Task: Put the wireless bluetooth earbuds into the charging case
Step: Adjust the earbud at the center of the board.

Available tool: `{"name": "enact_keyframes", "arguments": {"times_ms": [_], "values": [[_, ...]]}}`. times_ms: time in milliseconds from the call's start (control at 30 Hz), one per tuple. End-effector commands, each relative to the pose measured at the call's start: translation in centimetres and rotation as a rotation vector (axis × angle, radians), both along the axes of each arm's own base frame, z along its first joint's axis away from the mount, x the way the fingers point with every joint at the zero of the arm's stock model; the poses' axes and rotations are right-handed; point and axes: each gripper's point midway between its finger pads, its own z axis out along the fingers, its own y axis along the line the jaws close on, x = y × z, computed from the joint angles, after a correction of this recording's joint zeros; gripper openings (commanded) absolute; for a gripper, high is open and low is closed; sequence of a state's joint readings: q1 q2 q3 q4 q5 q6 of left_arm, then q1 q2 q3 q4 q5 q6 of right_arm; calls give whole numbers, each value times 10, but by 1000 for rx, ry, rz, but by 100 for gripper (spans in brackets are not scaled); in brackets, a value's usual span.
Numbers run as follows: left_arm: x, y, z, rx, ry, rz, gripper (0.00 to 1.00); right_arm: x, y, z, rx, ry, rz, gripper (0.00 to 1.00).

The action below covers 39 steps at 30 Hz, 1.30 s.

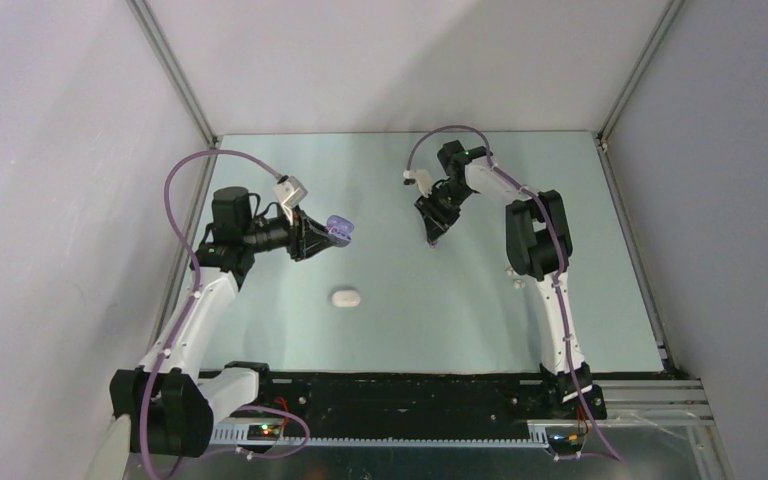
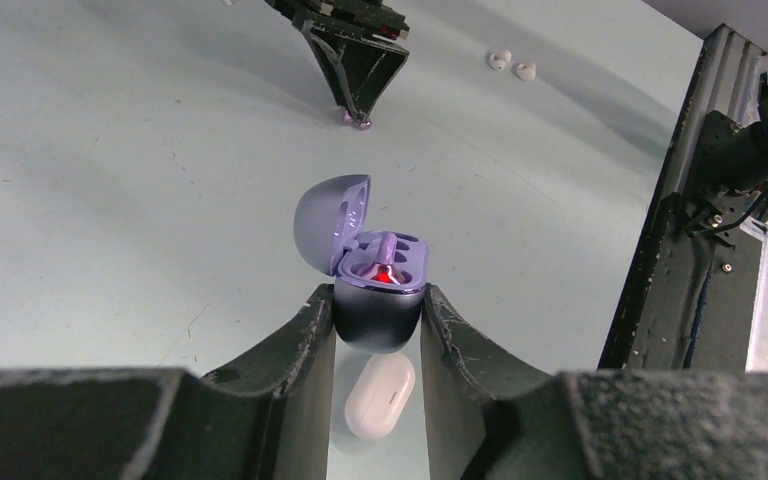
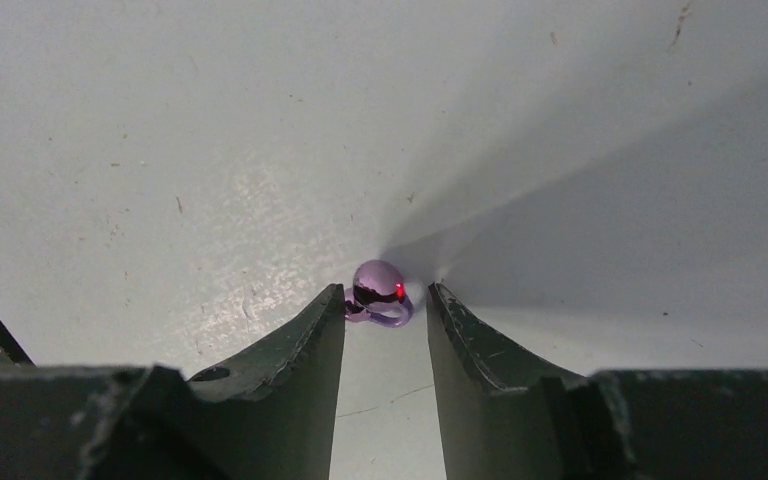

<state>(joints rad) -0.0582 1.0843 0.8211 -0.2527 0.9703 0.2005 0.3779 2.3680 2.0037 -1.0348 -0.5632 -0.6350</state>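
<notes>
So far the job looks barely under way. The left gripper (image 2: 375, 298) is clamped on the lower half of the purple charging case (image 2: 378, 325) and holds it above the table (image 2: 110, 200) with its lid (image 2: 328, 222) hinged back. In the left wrist view something purple with a red light (image 2: 384, 270) sits in the near pocket. It may be one purple earbud already seated, but the shapes are too small to be sure, and the pocket beside it looks empty.

The other purple earbud (image 3: 378, 285) lies on the table, well apart from the raised case, just at the fingertips of the right gripper (image 3: 384, 305). That gripper points down at it at a slant. Its jaws stand apart on either side of the bud. The left finger (image 3: 325, 320) is close against it and a sliver of table shows before the right finger (image 3: 440, 320), so I judge that it has no firm hold.

Both white earbuds (image 2: 500, 60) lie loose together on the table, beyond the right arm as the left wrist camera sees it. The white charging case (image 2: 380, 395) lies shut on the table directly below the held purple case.

Left to do, by my reading: carry this purple bud to the open case, then open the white case and load its pair.
</notes>
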Motion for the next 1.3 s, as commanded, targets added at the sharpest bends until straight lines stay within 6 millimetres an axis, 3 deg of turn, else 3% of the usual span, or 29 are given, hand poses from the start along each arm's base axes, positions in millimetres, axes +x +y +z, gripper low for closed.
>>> {"name": "enact_keyframes", "arguments": {"times_ms": [0, 467, 667, 900, 933, 967, 1000, 1033, 1067, 1267], "values": [[3, 2, 10, -3, -53, 8, 0, 4, 2, 1, -39, -7, -11, 41], [4, 3, 8, -2, -52, 14, 0, 10, -11, -24, -217, -60, -57, 40], [4, 2, 6, -13, -49, 16, 0, 16, -14, -23, -264, -115, -89, 35], [6, 1, 9, -24, -59, 21, 0, 7, 2, -7, -289, -224, 7, 25], [7, 1, 9, -24, -59, 21, 0, 11, 8, 3, -287, -283, 18, 24], [7, 1, 10, -24, -60, 21, 0, 6, 3, -2, -316, -296, 45, 24], [7, 1, 11, -24, -63, 20, 0, 8, 10, 11, -298, -356, 59, 23], [7, 1, 11, -23, -64, 21, 0, 1, 5, 5, -327, -364, 94, 23], [7, 1, 11, -24, -64, 19, 0, 0, 12, 16, -314, -411, 110, 23], [8, 1, 11, -31, -62, 23, 0, -25, 17, 27, -331, -482, 241, 20]]}}
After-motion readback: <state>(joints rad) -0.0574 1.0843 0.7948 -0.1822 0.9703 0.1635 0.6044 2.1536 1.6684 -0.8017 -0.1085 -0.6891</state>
